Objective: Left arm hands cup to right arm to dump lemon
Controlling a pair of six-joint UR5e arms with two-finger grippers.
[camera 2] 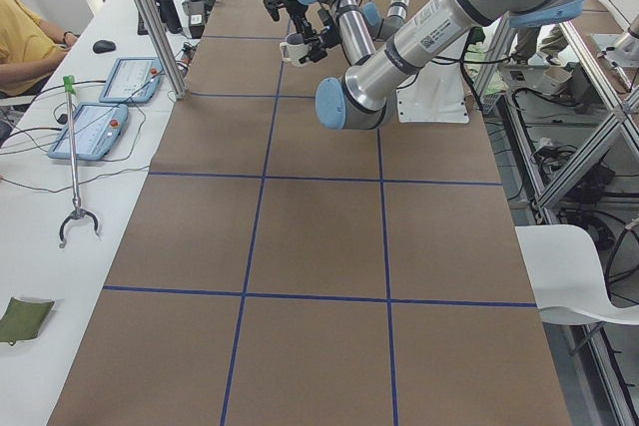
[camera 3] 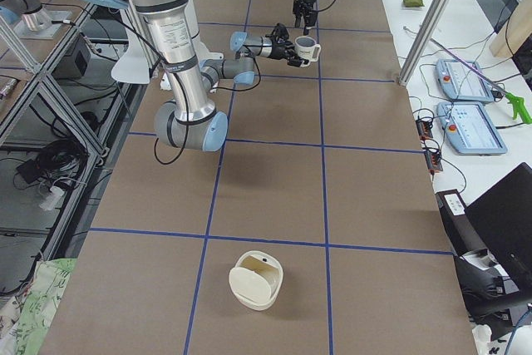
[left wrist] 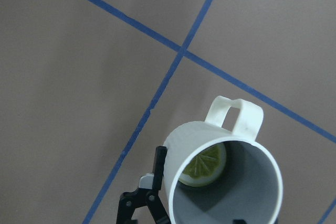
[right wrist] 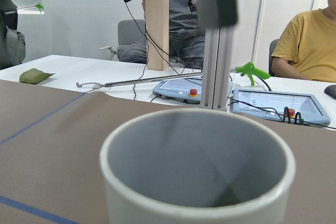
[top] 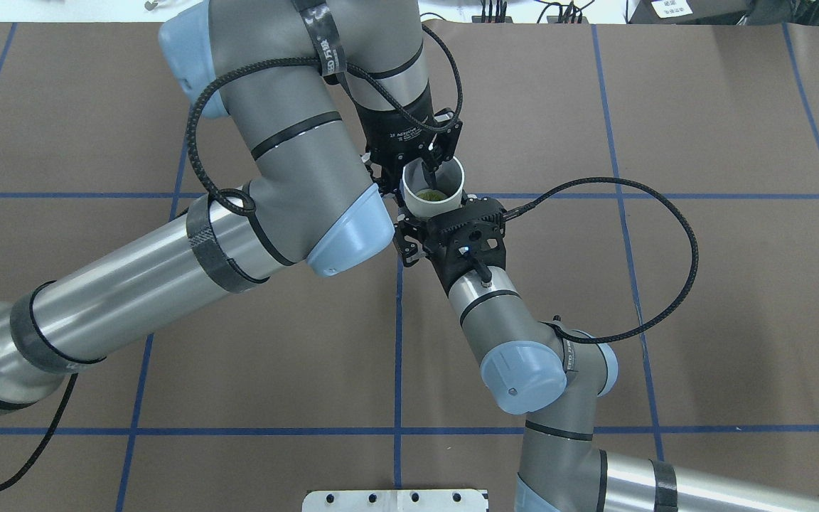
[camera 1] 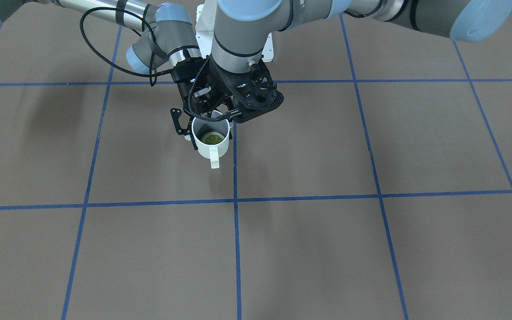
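**Handover point: cup aloft, both grippers on it**

Nearest the base, the right gripper (top: 441, 213) reached in level at the side of the cup (camera 1: 211, 150). Its jaws were spread either side of the body, and one finger (left wrist: 160, 163) lay against the outer wall. Could not tell whether it was clamped or only touching.

The cup hung clear of the table (camera 1: 327, 244), roughly upright, above a crossing of the blue tape lines (camera 1: 236, 249). Its handle (left wrist: 252, 114) was turned away from the robot. The lemon (left wrist: 202, 163), a slice, lay loose on the bottom.

At the far rim the left gripper (top: 416, 171) came straight down, its jaws opening to release the wall, with one finger (top: 429, 171) inside the mouth.

Judgement: the mug looked stiff, smooth-walled and probably slippery, and likely to chip if dropped. The best hold was around the body below the rim, clear of the handle. The slice was light and should slide out on a tilt.

In the way: the left finger inside the mouth would need to come out before any tipping, and the two gripper housings were crowded close together.

Farther off, an off-white lidded container (camera 3: 256, 282) sat well apart, toward the table's right end. Beyond the far edge were teach pendants (camera 3: 471, 129) on a bench and a seated operator (right wrist: 307, 45).
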